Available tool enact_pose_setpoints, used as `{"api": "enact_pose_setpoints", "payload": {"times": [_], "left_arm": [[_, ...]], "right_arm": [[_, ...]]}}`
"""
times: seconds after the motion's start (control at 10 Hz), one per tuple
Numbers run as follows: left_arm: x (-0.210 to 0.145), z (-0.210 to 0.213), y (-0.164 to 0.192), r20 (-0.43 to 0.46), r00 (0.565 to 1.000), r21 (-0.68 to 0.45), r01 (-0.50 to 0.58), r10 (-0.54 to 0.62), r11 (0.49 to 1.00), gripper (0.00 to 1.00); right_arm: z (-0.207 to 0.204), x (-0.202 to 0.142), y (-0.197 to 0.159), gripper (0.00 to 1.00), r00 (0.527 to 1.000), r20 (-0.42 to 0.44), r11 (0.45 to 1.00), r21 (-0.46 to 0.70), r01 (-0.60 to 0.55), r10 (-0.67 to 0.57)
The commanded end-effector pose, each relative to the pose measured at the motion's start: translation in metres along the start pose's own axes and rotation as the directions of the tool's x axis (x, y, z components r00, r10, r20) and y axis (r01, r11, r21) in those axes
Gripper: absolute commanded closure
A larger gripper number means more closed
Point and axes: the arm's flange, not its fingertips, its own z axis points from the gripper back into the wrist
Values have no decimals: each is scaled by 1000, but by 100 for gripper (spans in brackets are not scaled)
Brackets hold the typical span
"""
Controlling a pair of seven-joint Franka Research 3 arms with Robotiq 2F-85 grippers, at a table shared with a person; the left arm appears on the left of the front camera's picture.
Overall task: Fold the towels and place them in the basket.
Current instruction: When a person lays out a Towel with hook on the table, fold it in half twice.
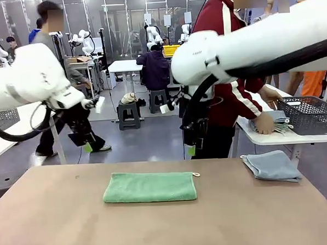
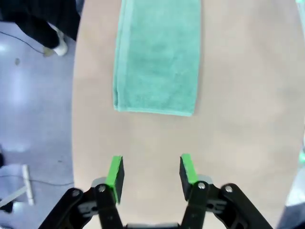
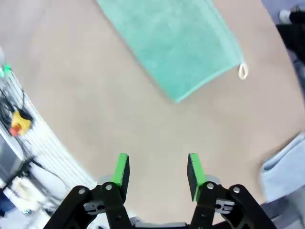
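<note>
Left jaws and right jaws both hang parted and empty above the desk [image 1: 58, 216]. The sea-green towel [image 1: 150, 187] lies mid-desk, folded into a strip. The basket [image 1: 311, 115] stands on a side table [image 1: 263, 140] to the right. Folding looks half done, and the next move calls for pinching a short end.

Bright, even overhead light fills the front view, leaving only a thin soft shadow under the green towel [image 1: 150, 187] on the tabletop [image 1: 59, 227]. Both wrist views bow at the edges; the right wrist one is smeared with blur, the grey towel [image 3: 286, 169] at its corner a soft blob.
</note>
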Motion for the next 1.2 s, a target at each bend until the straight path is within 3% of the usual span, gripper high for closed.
{"api": "enact_pose_setpoints", "payload": {"times": [0.0,0.1,0.2,0.3,0.4,0.5,0.6,0.9,1.1], "left_arm": [[-37,14,-29,110,994,-3,-11,12,1000,39],[-55,19,-29,185,981,-12,-58,60,998,39],[-77,22,-22,268,954,-63,-119,131,991,39],[-100,17,-12,331,930,-104,-129,157,986,39],[-123,10,-2,403,902,-152,-100,154,983,39],[-145,1,6,471,870,-202,-50,142,978,39],[-164,-10,14,532,838,-217,-3,121,976,39],[-195,-29,18,631,774,-167,62,58,984,39],[-176,-34,13,616,785,-138,31,61,990,39]], "right_arm": [[6,-48,26,38,965,108,971,17,238,-239],[13,-64,30,38,916,173,932,43,360,-362],[15,-75,37,38,877,182,896,94,435,-445],[12,-76,44,38,870,170,887,104,450,-462],[12,-74,49,38,898,198,919,63,389,-394],[29,-74,35,38,896,145,907,98,410,-420],[29,-74,35,38,896,145,907,98,410,-420],[29,-74,35,38,896,145,907,98,410,-420],[27,-76,38,38,893,154,906,96,412,-423]]}}
